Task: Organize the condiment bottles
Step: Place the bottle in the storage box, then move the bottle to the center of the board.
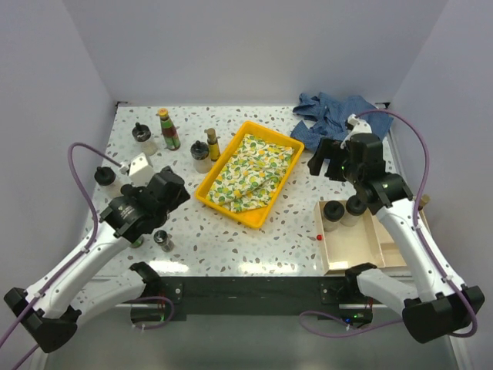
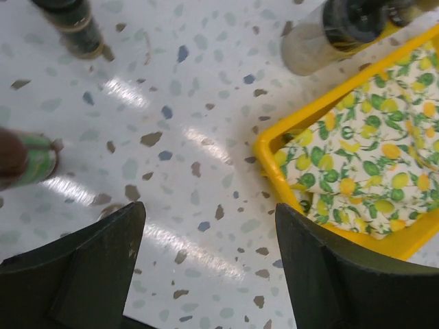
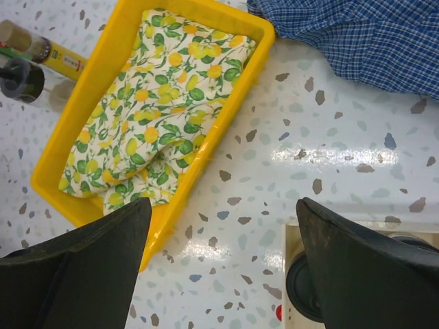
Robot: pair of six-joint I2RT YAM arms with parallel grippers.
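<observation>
- On the left half of the bench [image 1: 285,231] I count three squat clear jars [image 1: 141,135] with black lids, and one small, slim shaker near the front. All are upright and apart from each other.
- One of these three jars stands just beside the far-left side of the yellow tray [image 1: 202,190].
- Two more jars of the same kind stand close together in the far corner of the beige tray [image 1: 358,247] at the right. That makes five jars.
- I see one amber bottle [image 1: 212,144], right next to the jar by the yellow tray.
- I see one green bottle [image 1: 167,129] with a red label, at the back and further to the left.
- In the left wrist view one blurred bottle [image 2: 31,161] with a green label is at the left edge. I cannot tell its kind.
- One lemon-print cloth [image 1: 250,173] lies inside the yellow tray, and one blue checked cloth [image 1: 331,116] is crumpled at the far right.
- The left tool [image 2: 209,209] hovers over bare bench to the left of the yellow tray. Its fingers are wide apart and hold nothing.
- The right tool [image 3: 225,202] hangs above the bench between the yellow tray and the beige tray. It is also spread wide and is empty.
</observation>
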